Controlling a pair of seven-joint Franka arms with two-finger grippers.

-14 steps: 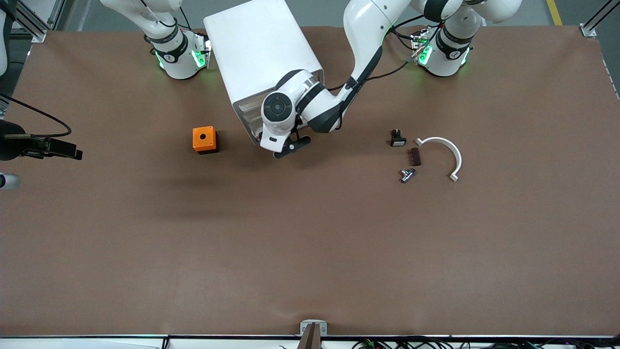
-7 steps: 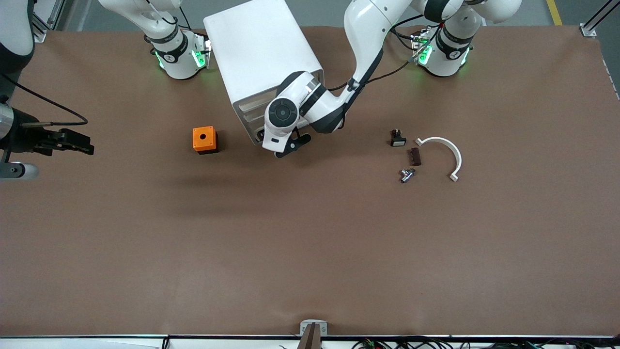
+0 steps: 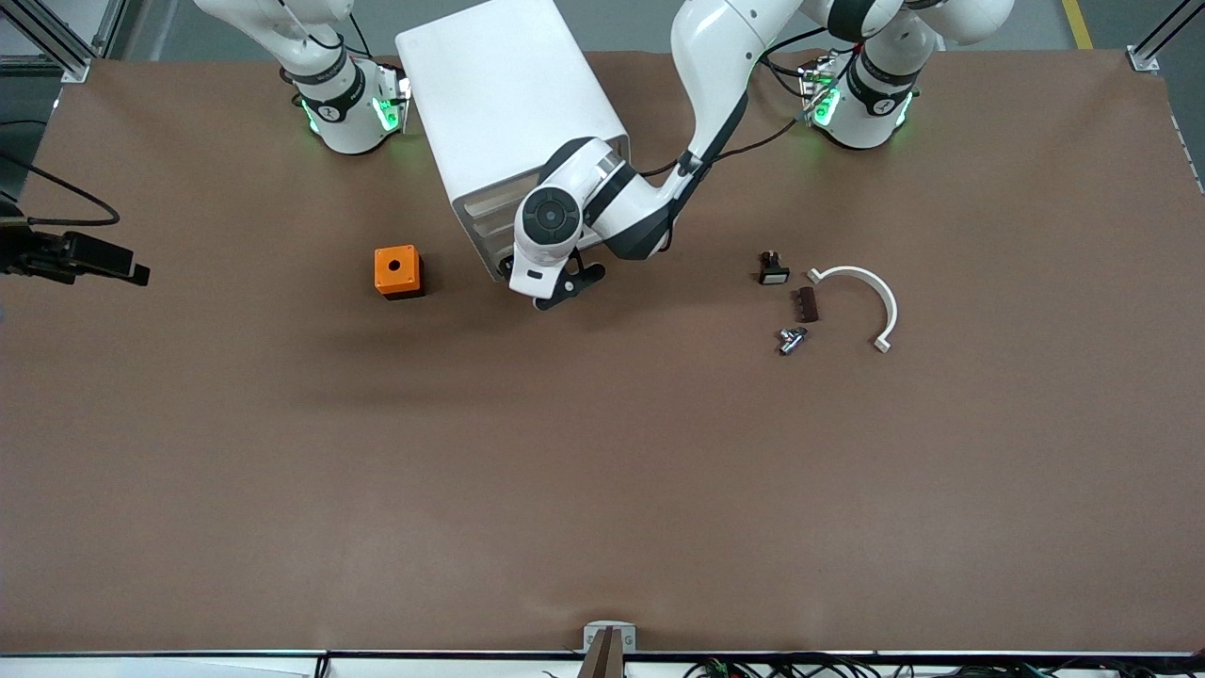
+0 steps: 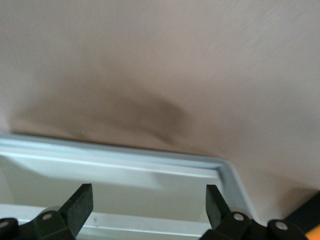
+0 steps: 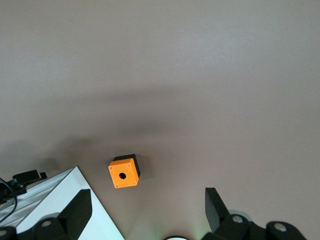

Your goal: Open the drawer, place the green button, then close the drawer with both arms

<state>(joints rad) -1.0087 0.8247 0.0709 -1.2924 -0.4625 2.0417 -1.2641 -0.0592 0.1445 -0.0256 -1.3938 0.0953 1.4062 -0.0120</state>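
The white cabinet (image 3: pixel 508 104) stands between the two arm bases, and it also shows in the right wrist view (image 5: pixel 47 200). Its lowest drawer (image 3: pixel 496 265) faces the front camera. My left gripper (image 3: pixel 549 288) is low at that drawer's front. In the left wrist view it is open (image 4: pixel 149 200), with its fingers spread over the drawer's white rim (image 4: pixel 150 162). My right gripper (image 3: pixel 99 263) is high in the air off the right arm's end of the table and is open and empty (image 5: pixel 147 205). The green-capped button is not in view.
An orange cube with a hole (image 3: pixel 396 270) sits beside the cabinet toward the right arm's end; it also shows in the right wrist view (image 5: pixel 124 173). Toward the left arm's end lie a black piece with a white face (image 3: pixel 774 270), a brown piece (image 3: pixel 806 304), a metal part (image 3: pixel 791 340) and a white arc (image 3: pixel 861 294).
My left hand has stayed at the cabinet front. My right hand has swung about at the edge of the front view, and now sits higher in it.
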